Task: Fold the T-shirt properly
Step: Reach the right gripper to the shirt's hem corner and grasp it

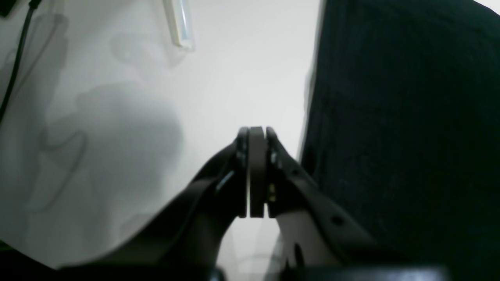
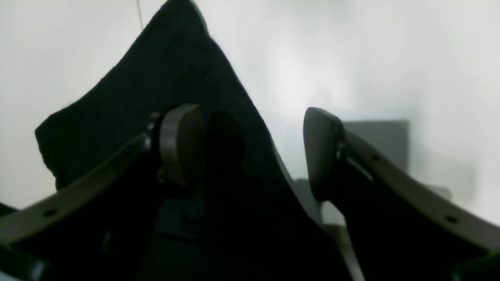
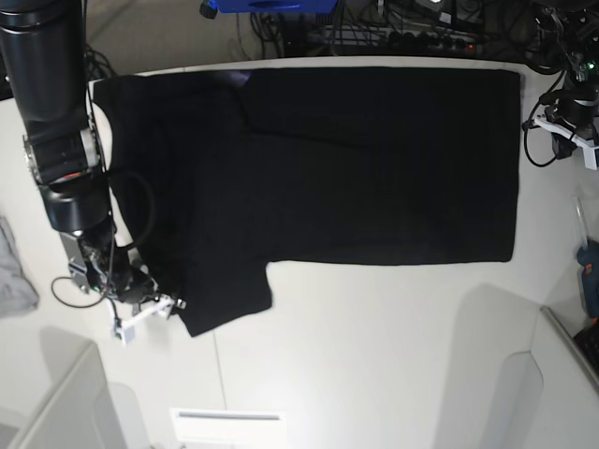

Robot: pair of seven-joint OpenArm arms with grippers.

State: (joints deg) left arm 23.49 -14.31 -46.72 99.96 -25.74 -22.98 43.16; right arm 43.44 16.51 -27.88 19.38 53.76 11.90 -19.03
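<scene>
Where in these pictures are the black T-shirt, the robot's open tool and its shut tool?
T-shirt [image 3: 374, 159]: base view, middle of the flat black body.
right tool [image 2: 254, 150]: right wrist view, the gap between its open tips, over the sleeve.
left tool [image 1: 256, 134]: left wrist view, the shut tips above the white table.

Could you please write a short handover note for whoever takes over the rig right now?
Left claw: shut, holding nothing, over bare table beside the T-shirt's edge.
Right claw: open, over the sleeve end of the T-shirt, gripping nothing.
T-shirt: across the table, near side still flat, plain black side up, near sleeve sticking out by the right claw.
Done: laid out; any fold on the far side is unclear.
Left: the near side's fold and any others still to do.
</scene>
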